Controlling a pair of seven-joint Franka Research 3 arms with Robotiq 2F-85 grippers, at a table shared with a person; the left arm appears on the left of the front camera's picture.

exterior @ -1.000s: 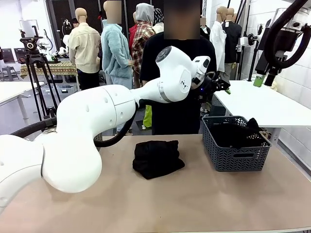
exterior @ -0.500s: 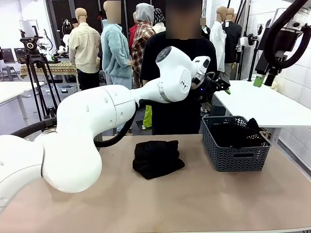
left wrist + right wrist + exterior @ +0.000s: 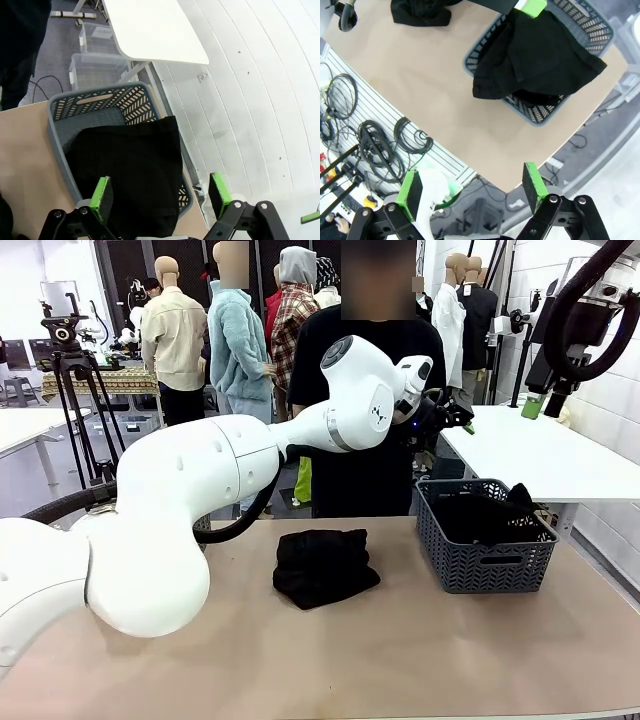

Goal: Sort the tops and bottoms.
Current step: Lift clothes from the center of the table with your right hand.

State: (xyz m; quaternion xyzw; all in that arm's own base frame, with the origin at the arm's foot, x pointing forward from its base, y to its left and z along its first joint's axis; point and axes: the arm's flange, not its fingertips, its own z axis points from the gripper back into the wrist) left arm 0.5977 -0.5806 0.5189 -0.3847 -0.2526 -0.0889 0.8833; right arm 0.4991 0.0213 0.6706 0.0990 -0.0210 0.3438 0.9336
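Nothing has shifted over the last second: both arms and every piece of cloth sit exactly as they did in the earlier frames. One of the bottoms, a plain black cloth garment (image 3: 130, 170), lies loosely heaped in the dark grey lattice-walled plastic basket (image 3: 485, 565), with a corner spilling over the rim on the side away from the robot's left. The other black garment, a roughly folded bundle (image 3: 323, 567), rests on the tan surface (image 3: 400, 660) well to the left of the basket, near the middle and apart from everything else. High above the basket hangs the white left arm (image 3: 200, 480), reaching across from the left; its jaws are wide apart with nothing between them, the green pads (image 3: 102, 199) framing the basket's contents from above. The right arm (image 3: 600, 300) is parked high at the right side, its jaws likewise spread and empty, green pads (image 3: 410, 194) looking down over the basket and bundle. A person in a black top (image 3: 305, 360) stands at the far side of the surface. By the look of it, one bottom is sorted and the folded bundle is left to handle.
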